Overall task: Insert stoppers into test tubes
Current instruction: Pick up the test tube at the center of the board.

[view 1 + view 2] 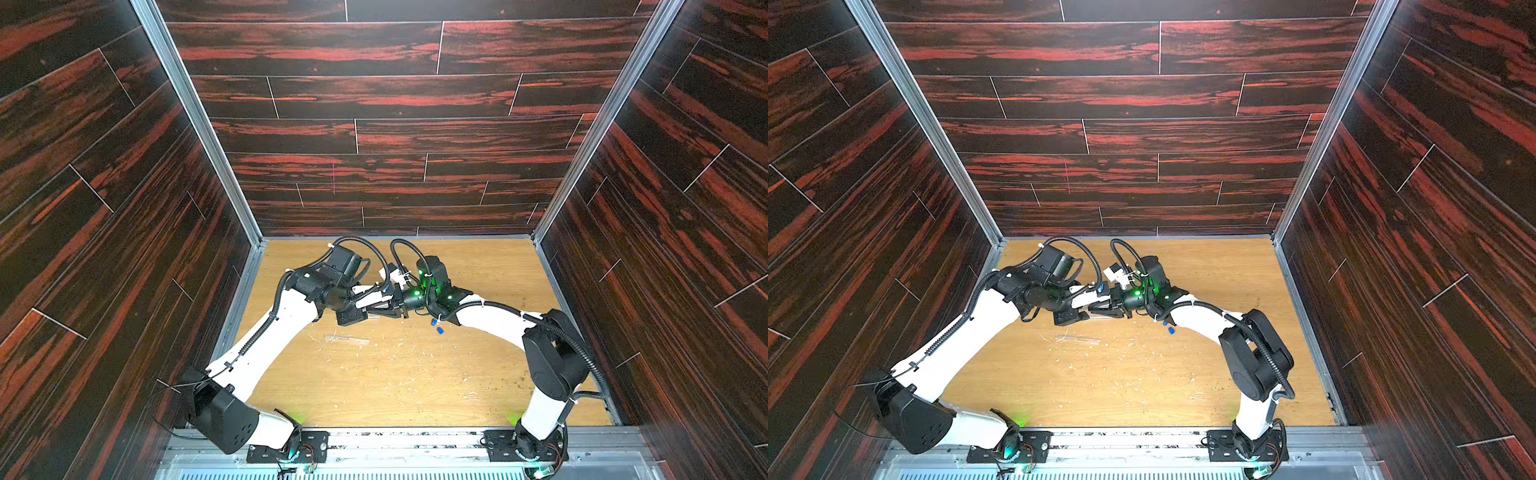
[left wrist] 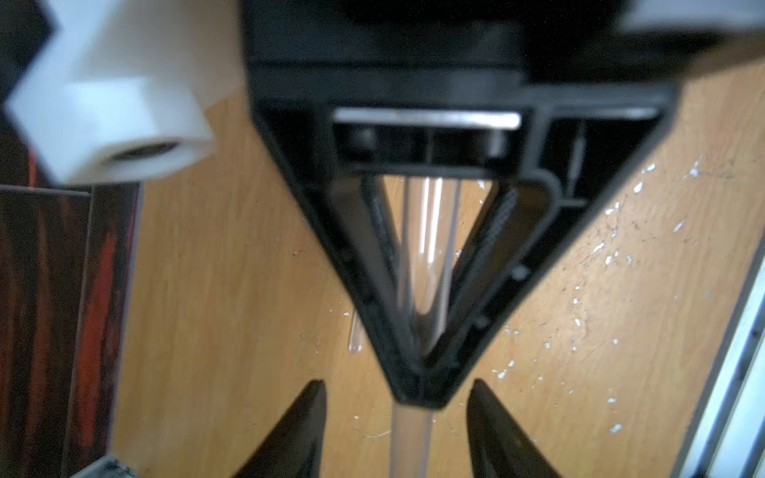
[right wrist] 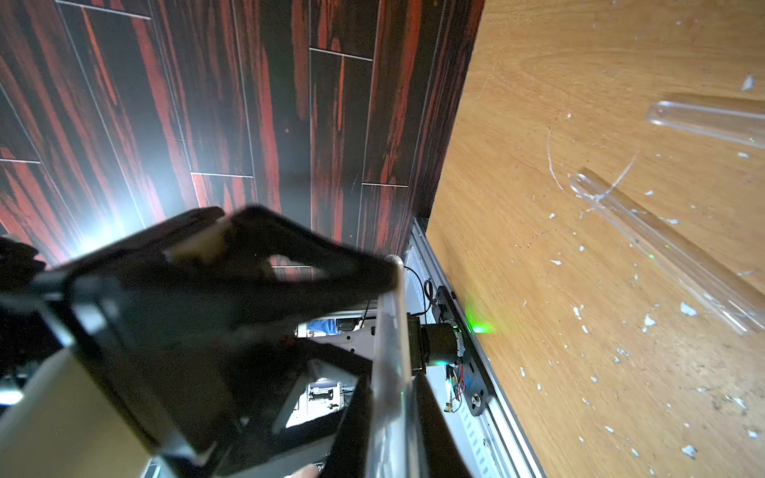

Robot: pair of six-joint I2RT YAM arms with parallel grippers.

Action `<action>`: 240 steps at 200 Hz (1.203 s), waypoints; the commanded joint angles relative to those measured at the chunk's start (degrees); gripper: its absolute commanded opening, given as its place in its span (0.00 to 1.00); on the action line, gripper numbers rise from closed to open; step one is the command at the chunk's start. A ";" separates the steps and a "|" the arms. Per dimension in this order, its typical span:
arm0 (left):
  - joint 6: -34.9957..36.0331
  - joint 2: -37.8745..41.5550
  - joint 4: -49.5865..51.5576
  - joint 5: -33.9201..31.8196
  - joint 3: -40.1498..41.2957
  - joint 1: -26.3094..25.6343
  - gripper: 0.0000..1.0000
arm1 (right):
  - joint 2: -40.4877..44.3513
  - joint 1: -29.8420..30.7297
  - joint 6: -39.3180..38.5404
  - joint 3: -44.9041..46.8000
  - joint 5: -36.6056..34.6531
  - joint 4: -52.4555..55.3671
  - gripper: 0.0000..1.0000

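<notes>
Wooden bench (image 1: 374, 386) is seen flecked with pale debris (image 1: 419, 354). Over it the right hand (image 3: 391, 393) is clamped on one test tube (image 2: 426, 231), while the left hand (image 2: 396, 385) is held spread, that tube passing between its fingers (image 2: 298, 430) with gaps either side. Two more tubes (image 3: 662, 248) are laid on the bench. Two blue stoppers (image 1: 440, 331) are seen beside the right arm (image 1: 490, 320).

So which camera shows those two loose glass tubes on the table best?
The right wrist view: the loose test tubes lie close and sharp. Both top views show only faint glints; the left wrist view shows none clearly.
</notes>
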State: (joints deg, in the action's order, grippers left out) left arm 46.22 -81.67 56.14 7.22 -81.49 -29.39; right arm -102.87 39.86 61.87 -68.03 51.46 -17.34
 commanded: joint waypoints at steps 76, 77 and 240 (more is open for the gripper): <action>-26.06 10.62 -11.01 20.10 8.21 14.34 0.94 | 9.24 -5.30 -0.56 8.83 -1.45 -2.40 0.09; -26.38 10.68 -11.20 20.54 8.29 14.57 0.94 | 9.34 -5.35 -0.59 8.90 -1.45 -2.42 0.09; -66.59 14.60 -53.17 57.24 25.90 27.31 0.83 | 7.11 -0.75 4.14 0.12 2.75 -18.71 0.09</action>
State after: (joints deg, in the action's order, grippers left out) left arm -23.92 -68.62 1.32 60.69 -55.66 -1.87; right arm -92.29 39.03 61.78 -65.63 52.29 -29.12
